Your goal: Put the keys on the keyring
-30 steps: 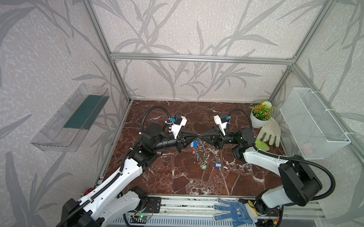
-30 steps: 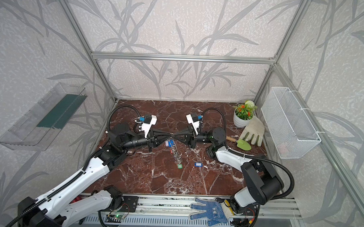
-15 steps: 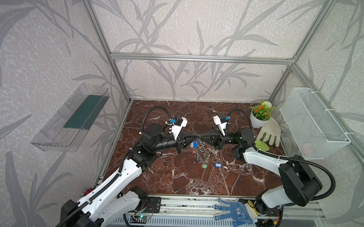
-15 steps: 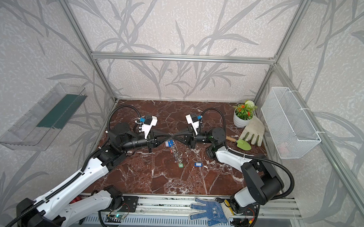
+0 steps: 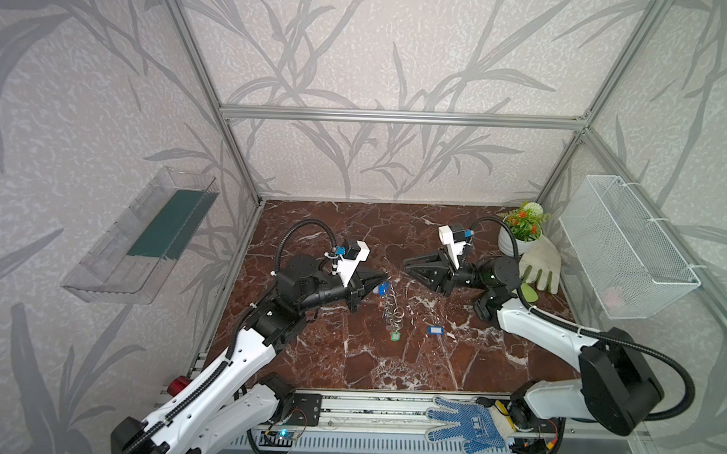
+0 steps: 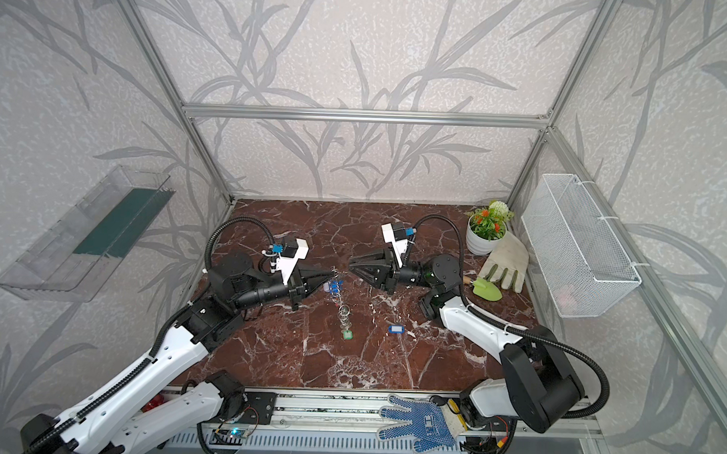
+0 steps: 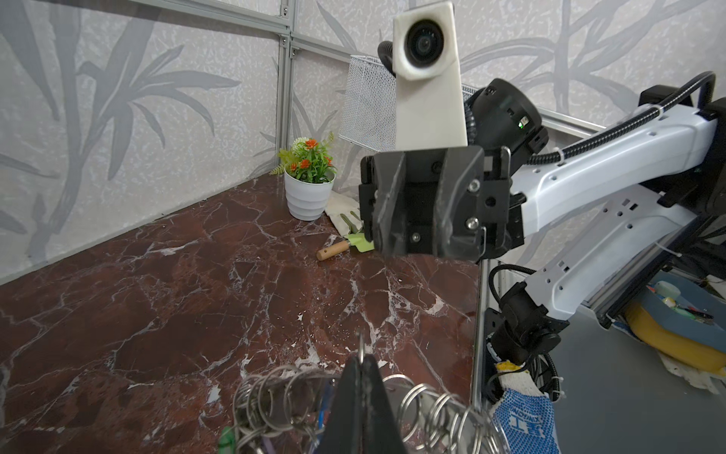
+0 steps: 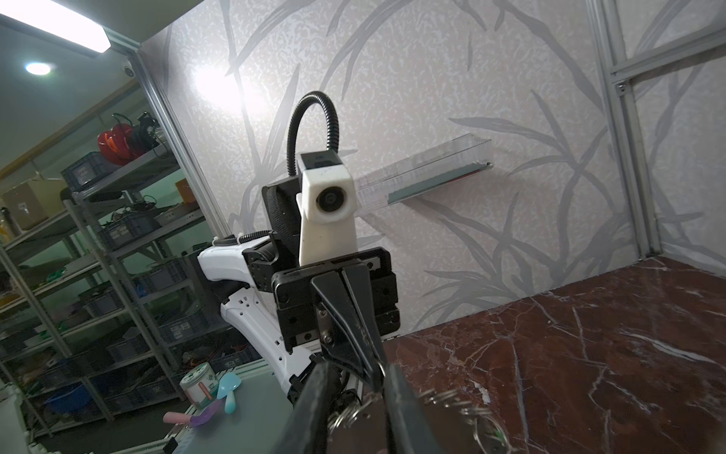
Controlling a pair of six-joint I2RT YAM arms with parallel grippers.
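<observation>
the left hand [image 5: 382, 277] is pressed together on the rim of the keyring [image 5: 388, 310] and holds it edge-on over the middle of the table [image 5: 390, 364], its wire split rings fanned round the closed fingertips in the left wrist view. a blue tag [image 5: 384, 288] and a green tag [image 5: 395, 335] hang from it, so those keys look already threaded; a hint of red shows beside them, too small to be sure. whether the green tag touches the table cannot be told. the right hand [image 5: 406, 266] is partly spread and empty, just beside the keyring. one loose blue-tagged key [image 5: 435, 330] lies flat on the table near the keyring, not yet fitted. no yellow tag can be made out.
</observation>
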